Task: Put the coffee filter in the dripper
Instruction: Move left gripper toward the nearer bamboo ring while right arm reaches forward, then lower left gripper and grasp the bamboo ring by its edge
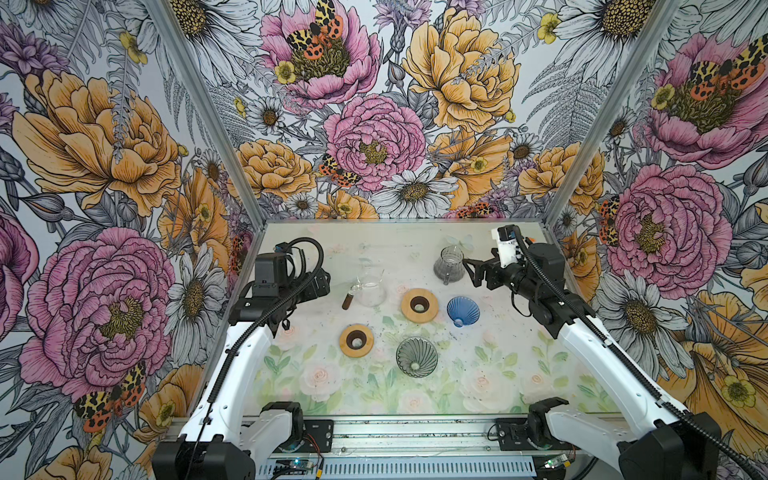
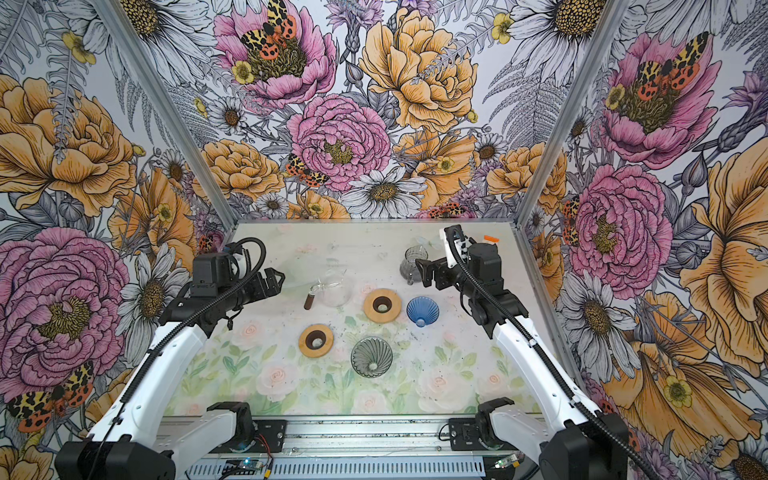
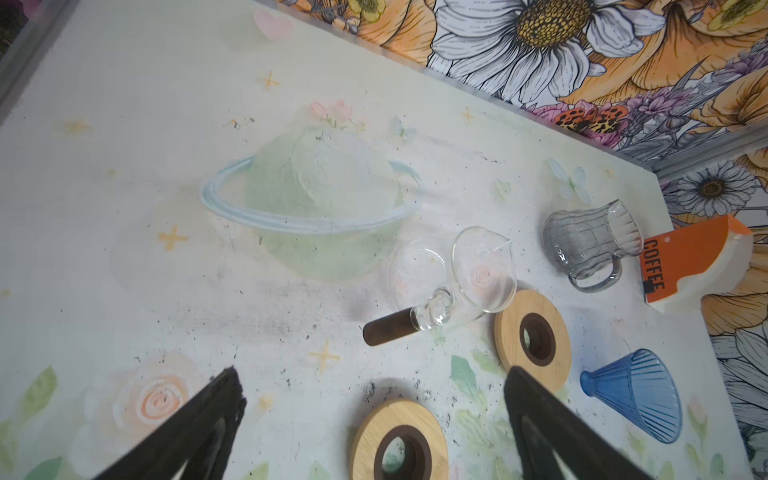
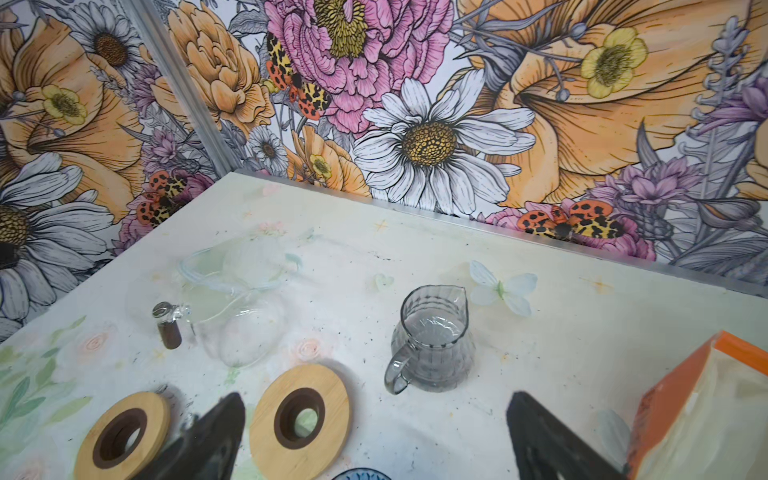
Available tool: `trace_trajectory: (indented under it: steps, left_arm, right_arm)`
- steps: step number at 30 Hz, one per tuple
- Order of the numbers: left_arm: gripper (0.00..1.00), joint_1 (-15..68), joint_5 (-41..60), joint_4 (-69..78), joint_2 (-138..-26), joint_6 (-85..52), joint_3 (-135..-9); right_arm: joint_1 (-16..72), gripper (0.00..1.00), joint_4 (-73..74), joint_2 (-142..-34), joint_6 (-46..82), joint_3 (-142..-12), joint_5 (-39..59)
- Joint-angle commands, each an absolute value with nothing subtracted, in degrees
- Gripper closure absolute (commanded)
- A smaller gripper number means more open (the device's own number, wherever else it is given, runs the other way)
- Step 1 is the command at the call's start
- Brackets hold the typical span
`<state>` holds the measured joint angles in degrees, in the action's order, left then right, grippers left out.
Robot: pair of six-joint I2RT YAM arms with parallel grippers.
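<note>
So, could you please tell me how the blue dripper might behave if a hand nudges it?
The blue dripper lies on its side, a cone, so a nudge would probably roll it in an arc around its narrow end. Its ribbed, translucent wall looks rigid and glossy, so likely slippery to pinch. It looks thin-walled, probably light.

This is a robot test cell in a lab, not a lived-in room. Printed floral wallpaper (image 1: 374, 137) covers three walls that meet at a bare aluminium post (image 1: 611, 112) on each side. They box in a small surface (image 1: 374, 245) with a pastel printed cover speckled with dark grit. The left arm (image 1: 245, 353) and right arm (image 1: 602, 365) are mounted on a slotted metal rail (image 1: 415, 432) along the front edge, with loose wires and a circuit board (image 1: 297, 462) below it. Coffee gear lies spread out: a blue dripper (image 1: 462, 311), a grey dripper (image 1: 417, 356), wooden rings (image 1: 419, 305), a glass server (image 1: 370, 286), a grey jug (image 1: 448, 261), and an orange box (image 3: 690, 262) marked COFFEE.
</note>
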<state>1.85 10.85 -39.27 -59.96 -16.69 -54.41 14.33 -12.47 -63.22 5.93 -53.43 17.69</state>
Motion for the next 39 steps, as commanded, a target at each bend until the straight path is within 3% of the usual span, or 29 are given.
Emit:
trace_trajectory:
  steps: [1, 7, 26, 39]
  left_arm:
    - [0.01, 2.7, 14.3, -43.0, -59.9, -21.0, -53.2]
    - [0.03, 4.1, 16.2, -44.3, -57.9, -25.7, -49.2]
    - [0.17, 14.1, 14.6, -45.1, -60.3, -36.9, -39.9]
    - [0.31, 14.3, 21.3, -28.2, -61.7, -45.5, -28.0]
  right_arm:
    - [15.2, 0.0, -13.8, -64.7, 8.0, -55.9, 24.7]
    - [18.9, 0.01, -14.5, -66.0, 8.8, -56.0, 29.4]
    - [28.8, 0.01, -14.7, -70.9, 8.5, -53.4, 23.8]
    - [30.4, 0.01, -9.1, -71.7, 11.7, -49.6, 22.8]
